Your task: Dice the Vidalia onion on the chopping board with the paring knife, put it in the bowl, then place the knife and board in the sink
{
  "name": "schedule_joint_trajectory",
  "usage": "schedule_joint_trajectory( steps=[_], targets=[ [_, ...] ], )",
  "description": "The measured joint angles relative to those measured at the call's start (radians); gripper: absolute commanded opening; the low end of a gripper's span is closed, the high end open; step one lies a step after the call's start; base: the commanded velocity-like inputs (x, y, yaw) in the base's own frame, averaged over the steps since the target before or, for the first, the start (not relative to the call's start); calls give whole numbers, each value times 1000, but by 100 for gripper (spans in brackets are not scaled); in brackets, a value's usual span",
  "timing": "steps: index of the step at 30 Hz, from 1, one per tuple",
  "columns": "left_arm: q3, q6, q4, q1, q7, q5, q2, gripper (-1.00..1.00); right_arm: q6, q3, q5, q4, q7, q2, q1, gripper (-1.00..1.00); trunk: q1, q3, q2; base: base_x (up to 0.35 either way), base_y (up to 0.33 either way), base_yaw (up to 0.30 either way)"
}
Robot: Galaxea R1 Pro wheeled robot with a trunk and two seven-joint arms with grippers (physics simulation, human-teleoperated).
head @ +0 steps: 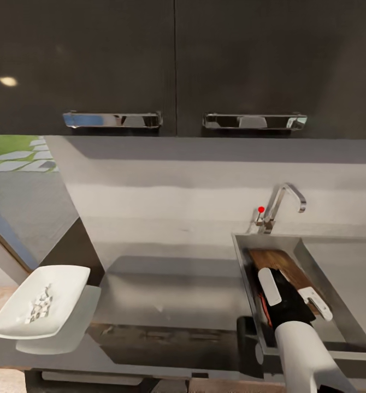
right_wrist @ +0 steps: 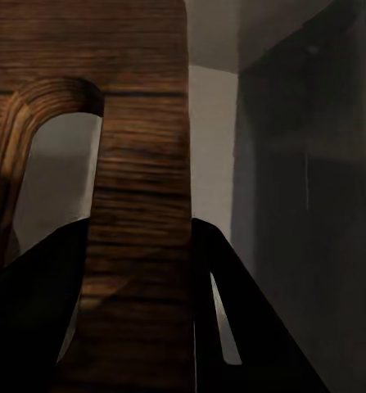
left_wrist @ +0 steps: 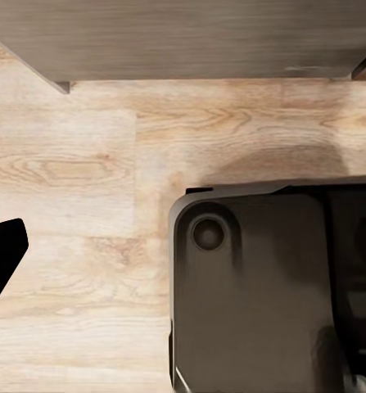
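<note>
Bowl: the white squarish bowl [head: 41, 307] sits at the lower left of the head view, on the near left corner of the countertop [head: 166, 295], tilted slightly.
Diced onion: small pale bits of diced onion [head: 41, 304] lie in a loose cluster in the middle of the bowl.
Left wrist view: pale wood-grain floor [left_wrist: 76, 172] across the frame, a dark rounded part of the robot's base [left_wrist: 256, 295] at the lower right, and a black fingertip [left_wrist: 1, 258] at the left edge; whether the left gripper is spread or pressed together cannot be told.
Faucet: the curved chrome faucet [head: 281, 204] with its red knob [head: 261, 209] stands right of centre, at the back rim of the sink [head: 336, 305].
Chopping board: the dark-brown chopping board [head: 278, 265] is inside the sink basin at the lower right, leaning lengthwise along its left wall.
Paring knife: a thin strip of red [head: 264, 308] shows beside the gripper against the left sink wall; too little is visible to be sure it is the knife.
Right gripper: the right gripper [head: 289, 297] reaches down into the sink; in the right wrist view its fingers [right_wrist: 232, 327] pinch the board [right_wrist: 137, 205] beside the handle slot [right_wrist: 60, 172].
</note>
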Motion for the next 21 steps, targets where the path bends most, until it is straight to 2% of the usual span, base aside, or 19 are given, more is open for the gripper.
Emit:
schedule_joint_trajectory(
  steps=[2,6,13,17,21],
  targets=[
    [0,0,0,0,0,0,0,100,-19,2,-1,24,5,0,0,-100,0,-3,0,0,0,0],
    [0,0,2,0,0,0,0,100,-32,2,1,63,78,0,0,-100,0,-9,0,0,0,0],
    [0,0,2,0,0,0,0,100,-72,2,5,93,99,-1,0,-100,0,-20,0,0,0,0],
    [0,0,1,0,0,0,0,100,-79,3,5,120,101,-23,0,-100,0,-27,0,0,-97,0],
    [0,0,1,0,0,0,0,100,-78,6,13,131,132,-30,-1,-100,0,-33,0,0,-146,0]
  ],
)
